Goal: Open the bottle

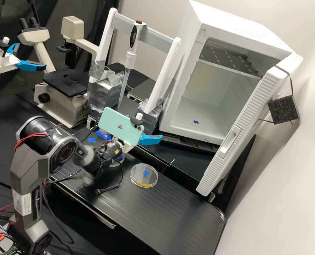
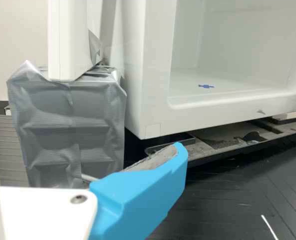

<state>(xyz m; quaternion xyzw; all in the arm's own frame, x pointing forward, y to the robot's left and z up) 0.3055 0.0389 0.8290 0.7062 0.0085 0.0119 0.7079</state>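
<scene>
In the high view my gripper [image 1: 145, 126] is held over the back edge of the raised black bench top, in front of the white cabinet. Its blue fingers [image 1: 150, 139] stand apart, one partly hidden behind the mint-green phone mounted on the wrist. I can see nothing between them. In the wrist view, the gripper's blue finger [image 2: 143, 197] reaches in front of the cabinet's lower front edge, near a block wrapped in silver tape.
A clear round dish [image 1: 144, 175] lies on the bench top [image 1: 171, 212]; another is partly under the arm. Behind stand a microscope [image 1: 67, 83], a pipette [image 1: 130, 60] in a white frame with taped feet, and the white cabinet [image 1: 189, 122], its door [image 1: 242, 131] open.
</scene>
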